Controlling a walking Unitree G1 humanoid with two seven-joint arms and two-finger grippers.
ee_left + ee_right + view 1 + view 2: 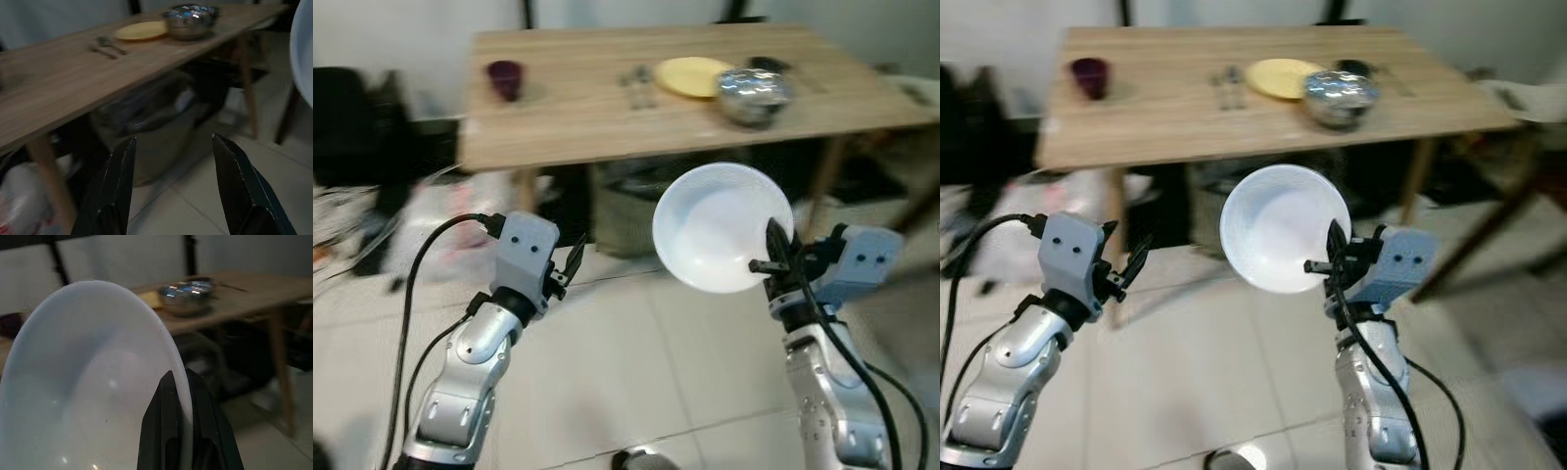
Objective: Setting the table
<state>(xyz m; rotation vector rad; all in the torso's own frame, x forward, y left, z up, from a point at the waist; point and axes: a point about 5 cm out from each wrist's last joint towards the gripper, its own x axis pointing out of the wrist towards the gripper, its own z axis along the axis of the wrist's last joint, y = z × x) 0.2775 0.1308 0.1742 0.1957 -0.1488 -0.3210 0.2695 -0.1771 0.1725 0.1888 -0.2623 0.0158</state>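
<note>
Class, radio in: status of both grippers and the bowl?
Right gripper shut on white bowl, short of table. Left gripper open, empty. Nothing in the way.

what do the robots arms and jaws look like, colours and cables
Both arms are silver metal segments ending in pale blue-grey boxy wrist housings, each marked with two small dark dots. The left gripper and right gripper have long, slim black jaws. A black cable loops into the top of the left housing; another runs down the right forearm.

Head stereo pair looks forward and down at the table (607, 117) from nearby; both wrist views face that table from lower
</note>
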